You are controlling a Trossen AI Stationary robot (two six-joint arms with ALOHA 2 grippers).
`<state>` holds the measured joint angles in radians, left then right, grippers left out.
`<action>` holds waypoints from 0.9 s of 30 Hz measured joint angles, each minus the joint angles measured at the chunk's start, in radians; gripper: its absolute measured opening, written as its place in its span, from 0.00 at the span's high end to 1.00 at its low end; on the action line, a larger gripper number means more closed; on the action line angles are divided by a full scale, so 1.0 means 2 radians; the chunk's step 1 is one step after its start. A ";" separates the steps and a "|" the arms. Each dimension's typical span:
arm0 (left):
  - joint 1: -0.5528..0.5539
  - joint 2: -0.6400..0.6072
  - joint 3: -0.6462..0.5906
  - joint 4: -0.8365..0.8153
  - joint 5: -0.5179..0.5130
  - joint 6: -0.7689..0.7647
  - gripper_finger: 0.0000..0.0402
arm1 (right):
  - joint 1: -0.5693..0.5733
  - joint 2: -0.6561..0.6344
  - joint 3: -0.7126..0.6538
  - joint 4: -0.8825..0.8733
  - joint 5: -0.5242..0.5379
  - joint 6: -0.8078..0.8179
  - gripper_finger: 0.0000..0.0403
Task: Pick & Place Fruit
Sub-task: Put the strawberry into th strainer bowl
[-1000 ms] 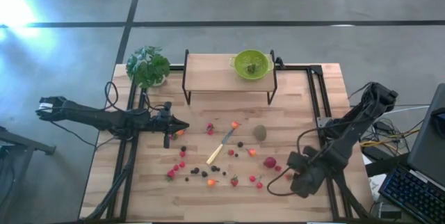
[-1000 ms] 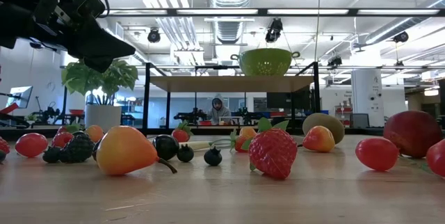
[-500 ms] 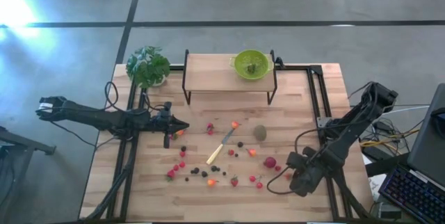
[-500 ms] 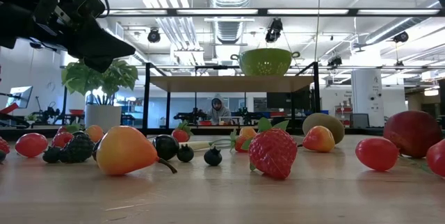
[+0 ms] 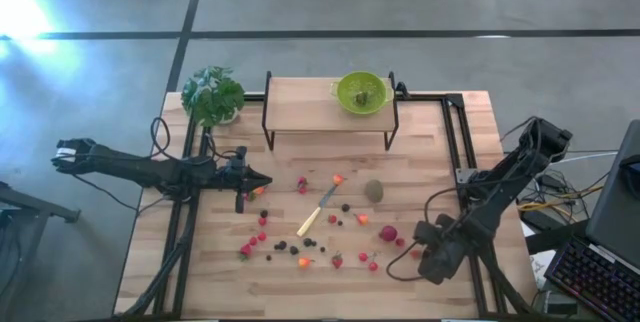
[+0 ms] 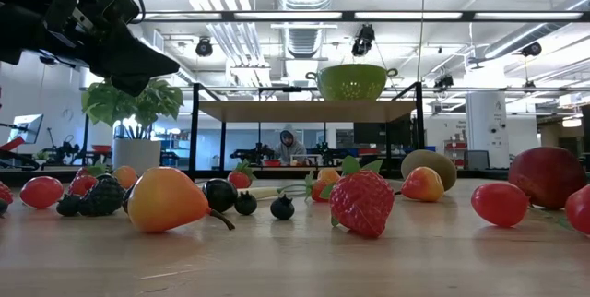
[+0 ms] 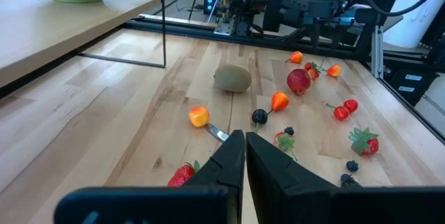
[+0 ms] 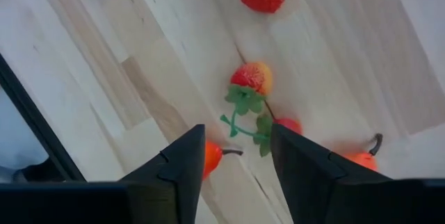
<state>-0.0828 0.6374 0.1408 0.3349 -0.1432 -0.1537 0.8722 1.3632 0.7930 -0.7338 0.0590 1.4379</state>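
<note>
From above, the fruit (image 5: 320, 224) lies scattered mid-table on pale wood planks (image 5: 220, 272), grey floor around. At table level, a person (image 6: 290, 142) sits far behind. Left gripper (image 7: 245, 156) pinched narrow, empty; right gripper (image 8: 236, 156) partly open over strawberries (image 8: 252, 78).

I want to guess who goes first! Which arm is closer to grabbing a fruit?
Probably the right. Its claw is open just above a small strawberry. The left claw is shut, with no fruit between its fingers.
</note>
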 joint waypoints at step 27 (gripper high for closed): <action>0.000 0.000 0.000 0.000 0.000 0.000 0.95 | 0.018 0.000 -0.048 0.078 0.036 0.001 0.68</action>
<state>-0.0827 0.6373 0.1406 0.3347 -0.1436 -0.1535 0.9077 1.3632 0.6978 -0.5780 0.1306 1.4406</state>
